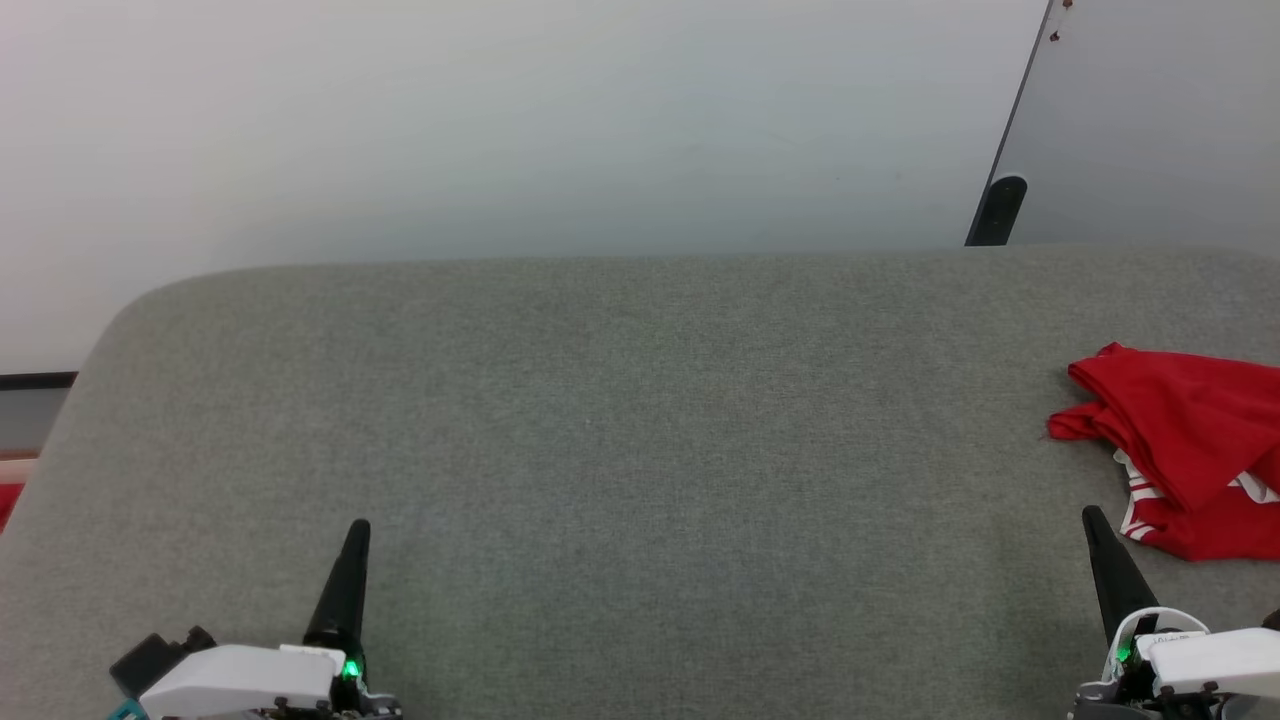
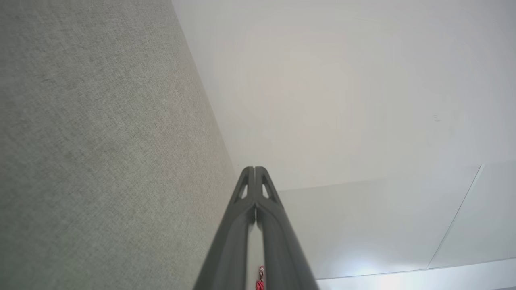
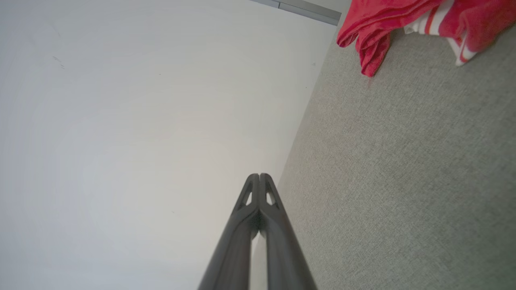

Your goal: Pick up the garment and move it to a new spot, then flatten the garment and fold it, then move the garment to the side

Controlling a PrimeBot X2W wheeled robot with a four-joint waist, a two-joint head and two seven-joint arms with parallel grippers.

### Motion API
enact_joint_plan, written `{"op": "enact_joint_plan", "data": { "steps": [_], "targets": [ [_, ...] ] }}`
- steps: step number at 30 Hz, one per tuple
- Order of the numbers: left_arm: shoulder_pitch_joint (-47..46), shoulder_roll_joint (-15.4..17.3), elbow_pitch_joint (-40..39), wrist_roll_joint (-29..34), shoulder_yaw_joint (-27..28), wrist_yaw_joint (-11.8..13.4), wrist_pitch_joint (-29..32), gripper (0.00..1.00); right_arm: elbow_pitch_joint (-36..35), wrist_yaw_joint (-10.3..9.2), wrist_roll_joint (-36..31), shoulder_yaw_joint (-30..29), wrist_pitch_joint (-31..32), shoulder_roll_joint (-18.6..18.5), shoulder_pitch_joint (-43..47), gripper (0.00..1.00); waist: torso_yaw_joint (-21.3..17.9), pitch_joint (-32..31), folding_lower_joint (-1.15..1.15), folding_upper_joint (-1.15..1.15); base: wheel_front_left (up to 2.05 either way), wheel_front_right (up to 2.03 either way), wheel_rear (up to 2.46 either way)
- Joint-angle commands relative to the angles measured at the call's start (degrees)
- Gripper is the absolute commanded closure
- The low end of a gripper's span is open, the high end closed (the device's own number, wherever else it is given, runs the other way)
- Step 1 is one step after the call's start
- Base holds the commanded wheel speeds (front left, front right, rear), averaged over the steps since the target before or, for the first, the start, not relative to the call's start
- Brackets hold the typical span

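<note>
Crumpled garment point(image 1: 1190, 450) at right edge of grey bench point(image 1: 600, 420) — untouched. Pressed together and empty, left hand point(image 1: 357, 528) and right hand point(image 1: 1092, 515) — well apart, near the front edge.

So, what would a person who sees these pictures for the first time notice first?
The red garment, bunched up with white stripes showing, lies at the right edge of the wide grey surface. Next come the two dark grippers at the bottom of the head view: the left gripper and the right gripper. Both are shut and hold nothing, and the right one is near the garment but apart from it.
</note>
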Motion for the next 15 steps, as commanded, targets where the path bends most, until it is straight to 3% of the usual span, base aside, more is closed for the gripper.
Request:
{"op": "enact_joint_plan", "data": {
  "steps": [1, 15],
  "targets": [
    [-0.92, -0.1, -0.08, -0.98, 0.31, -0.25, 0.26, 1.0, -0.04, -0.06, 1.1, -0.08, 0.22, 0.06, -1.16, 1.0, -0.06, 0.03, 0.0, 0.0, 0.0, 0.0, 0.0],
    [-2.05, -0.91, 0.61, -5.86, 1.01, -0.28, 1.92, 1.0, 0.96, -0.07, 6.84, -0.1, 0.92, 0.32, -2.09, 1.0, -0.74, 0.29, 0.0, 0.0, 0.0, 0.0, 0.0]
  ]
}}
